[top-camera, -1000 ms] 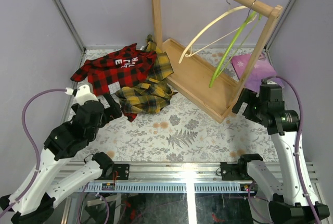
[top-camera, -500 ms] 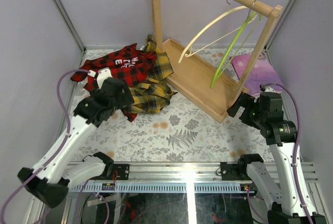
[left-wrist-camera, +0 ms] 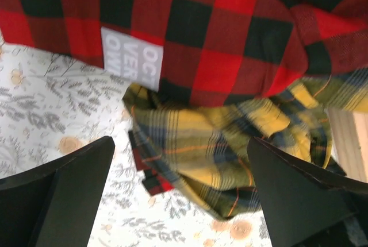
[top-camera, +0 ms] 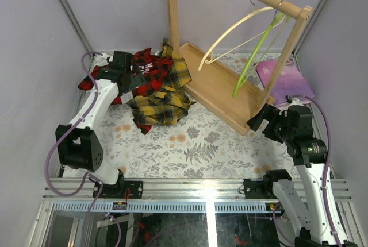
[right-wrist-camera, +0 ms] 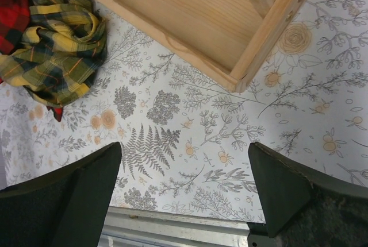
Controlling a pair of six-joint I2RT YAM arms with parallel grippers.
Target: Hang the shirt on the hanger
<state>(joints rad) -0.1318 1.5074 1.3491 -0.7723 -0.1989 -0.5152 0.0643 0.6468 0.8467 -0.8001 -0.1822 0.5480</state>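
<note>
The shirt [top-camera: 150, 70], red-and-black plaid with white lettering, lies crumpled at the back left of the table, and a yellow plaid shirt [top-camera: 163, 99] partly overlaps it. My left gripper [top-camera: 130, 74] hovers over the shirt's left part, open and holding nothing. In the left wrist view the shirt [left-wrist-camera: 201, 34] fills the top, and the left gripper [left-wrist-camera: 180, 139] spreads wide above the yellow cloth [left-wrist-camera: 230, 138]. The cream hanger [top-camera: 230, 35] hangs by its hook from the rack's top bar. My right gripper [top-camera: 261, 120] is open near the rack's front corner; in its own view the gripper [right-wrist-camera: 184, 143] is over bare tablecloth.
A wooden rack [top-camera: 221, 89] with a tray base stands at the back right, and its corner [right-wrist-camera: 241, 74] lies close ahead of the right gripper. A lime-green hanger [top-camera: 259, 46] hangs beside the cream one. A pink cloth [top-camera: 283, 74] lies behind the rack. Walls enclose the table.
My left arm swung from the front left down and back, ending over the red plaid shirt. The right arm sank a little and shifted slightly left. Both grippers stayed open.
</note>
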